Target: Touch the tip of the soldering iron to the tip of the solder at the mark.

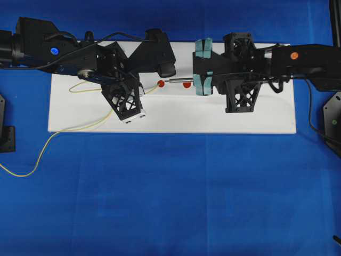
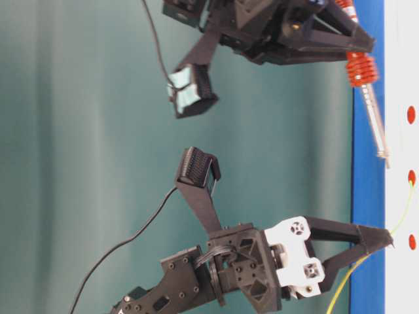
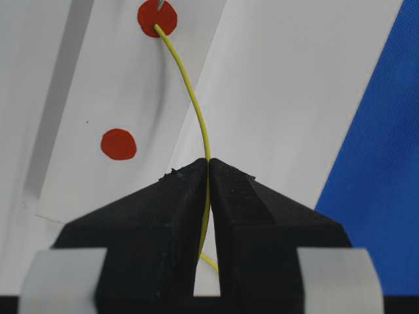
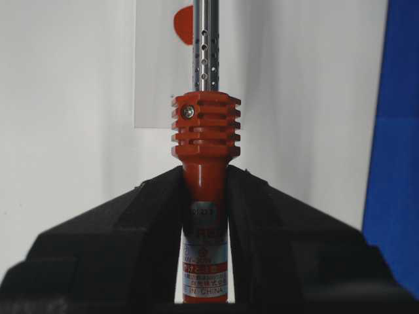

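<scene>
The soldering iron (image 4: 204,170) is clamped by its red body in the right end effector (image 4: 204,196), its metal shaft reaching toward a red mark (image 1: 161,84) on the white board (image 1: 170,120). The solder (image 3: 193,98) is pinched in the closed left end effector (image 3: 208,171), its tip on that mark.

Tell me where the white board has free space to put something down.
Free: the white board's front strip, below both grippers, and its right end. Crowded: the middle, where the thin yellow solder wire, red dots and metal-shafted soldering iron meet.
</scene>
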